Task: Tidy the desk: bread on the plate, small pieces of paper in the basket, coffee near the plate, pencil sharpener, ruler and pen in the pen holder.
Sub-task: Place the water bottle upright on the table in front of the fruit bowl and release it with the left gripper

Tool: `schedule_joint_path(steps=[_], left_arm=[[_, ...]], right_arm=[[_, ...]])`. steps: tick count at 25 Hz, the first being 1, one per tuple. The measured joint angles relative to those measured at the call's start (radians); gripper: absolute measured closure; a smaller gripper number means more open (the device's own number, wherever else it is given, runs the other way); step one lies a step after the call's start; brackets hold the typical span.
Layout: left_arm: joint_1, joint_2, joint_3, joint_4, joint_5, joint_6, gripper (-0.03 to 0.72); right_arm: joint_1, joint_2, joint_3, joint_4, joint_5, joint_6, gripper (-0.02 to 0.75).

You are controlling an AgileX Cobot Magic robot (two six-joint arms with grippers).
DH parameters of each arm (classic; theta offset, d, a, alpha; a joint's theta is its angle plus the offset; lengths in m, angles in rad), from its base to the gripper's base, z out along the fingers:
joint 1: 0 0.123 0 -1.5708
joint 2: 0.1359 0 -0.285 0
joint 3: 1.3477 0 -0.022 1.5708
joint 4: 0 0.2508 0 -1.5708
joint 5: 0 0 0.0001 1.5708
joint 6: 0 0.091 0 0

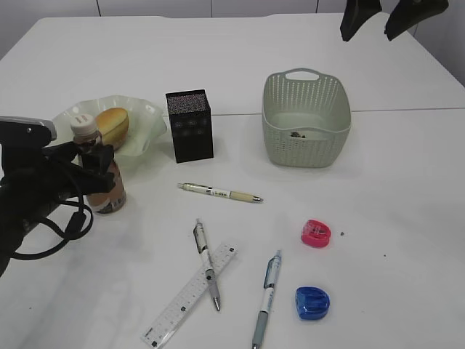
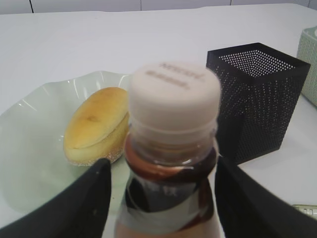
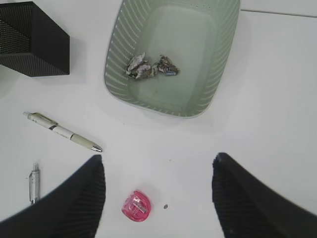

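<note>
A brown coffee bottle (image 1: 110,195) with a white cap stands on the table just in front of the pale green plate (image 1: 150,118), which holds the bread (image 1: 112,125). My left gripper (image 1: 100,169) is open with a finger on each side of the bottle (image 2: 171,163); a narrow gap shows at the left finger. My right gripper (image 1: 370,33) is open and empty, high above the back right. Below it lie the pink sharpener (image 3: 136,206) and the basket (image 3: 218,74) with paper scraps (image 3: 148,67). Three pens (image 1: 220,193) (image 1: 206,263) (image 1: 267,298), the ruler (image 1: 190,294) and the blue sharpener (image 1: 312,302) lie in front.
The black mesh pen holder (image 1: 189,125) stands upright between the plate and the basket (image 1: 306,120), close to the bottle's right. The pink sharpener (image 1: 315,233) lies in front of the basket. The left arm's cables trail at the left edge.
</note>
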Motion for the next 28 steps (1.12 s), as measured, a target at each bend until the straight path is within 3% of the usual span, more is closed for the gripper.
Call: schedule_joint_path(steps=[19, 24, 28], left_arm=[[0.000, -0.163, 0.003, 0.009, 0.010, 0.006, 0.199], [0.000, -0.313, 0.003, 0.009, 0.183, 0.006, 0.202], [0.000, -0.472, 0.008, 0.009, 0.443, 0.006, 0.207]], right_arm=[[0.000, 0.000, 0.000, -0.015, 0.000, -0.020, 0.246], [0.000, 0.000, 0.000, -0.015, 0.000, -0.022, 0.246], [0.000, 0.000, 0.000, -0.015, 0.000, -0.022, 0.246]])
